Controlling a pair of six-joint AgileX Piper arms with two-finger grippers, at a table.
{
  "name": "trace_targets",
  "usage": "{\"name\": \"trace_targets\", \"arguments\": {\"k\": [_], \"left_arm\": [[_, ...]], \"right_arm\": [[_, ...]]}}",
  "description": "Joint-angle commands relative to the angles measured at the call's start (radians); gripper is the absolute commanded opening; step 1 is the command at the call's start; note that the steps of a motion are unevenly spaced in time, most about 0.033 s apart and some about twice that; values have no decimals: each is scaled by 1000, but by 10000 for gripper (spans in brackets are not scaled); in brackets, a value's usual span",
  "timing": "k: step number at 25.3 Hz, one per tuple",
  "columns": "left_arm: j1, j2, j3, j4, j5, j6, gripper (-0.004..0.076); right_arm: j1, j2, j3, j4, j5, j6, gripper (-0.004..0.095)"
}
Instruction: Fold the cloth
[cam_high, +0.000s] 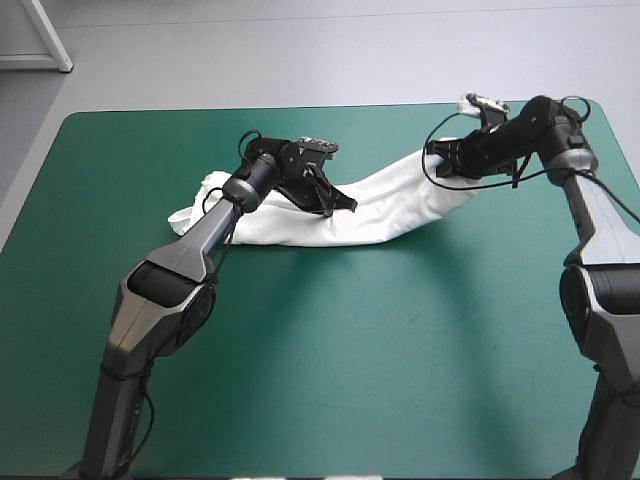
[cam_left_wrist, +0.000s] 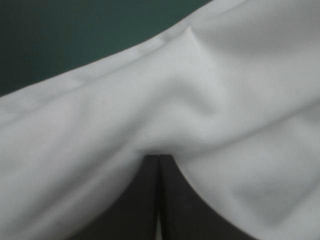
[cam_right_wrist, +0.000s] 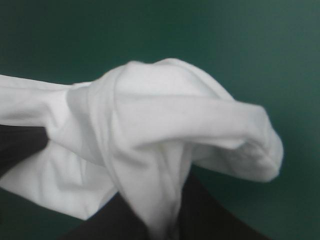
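Your left hand (cam_high: 345, 205) pressed down on the T-shirt (cam_high: 400, 205) and your right hand pinched it; its long axis ran lower-left to upper-right between them.

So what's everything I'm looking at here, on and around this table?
T-shirt: one, white, stretched between the two grippers over the far half of the table, its left end lying bunched on the cover.
Table: one, teal-green cover, filling most of the high view.
Left gripper: one, black fingers, shut and pressed down on the T-shirt partway along its length.
Right gripper: one, black fingers, shut on the T-shirt's right end, toward the far right corner of the table.
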Motion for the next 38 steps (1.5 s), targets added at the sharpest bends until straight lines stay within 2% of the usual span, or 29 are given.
{"name": "trace_targets", "arguments": {"k": [1,8,17,21,25,26,29,31,33,38], "left_arm": [[-16,8,4,-41,14,-11,-9],[-16,16,4,-53,15,-8,-9],[-13,16,-2,-53,23,-7,-9],[4,-6,-57,-39,84,-5,-9],[22,-42,-188,4,214,-5,-9],[25,-73,-237,38,238,-9,-9],[36,-204,-224,88,238,-7,-9],[38,-316,-129,187,238,-7,-9],[59,-500,112,295,238,-5,-9],[195,-863,696,276,235,-26,-9]], "right_arm": [[5,-77,-159,79,57,30,-15],[75,-77,-353,90,89,98,-15],[125,-77,-409,124,34,107,-15],[125,-77,-409,122,34,105,-15],[125,-77,-409,122,38,91,-15],[125,-77,-409,124,38,91,-15],[125,-77,-409,126,53,89,-15],[125,-77,-409,133,55,87,-15],[136,-77,-409,178,55,81,-14],[271,-47,-411,226,-61,51,-13]]}}
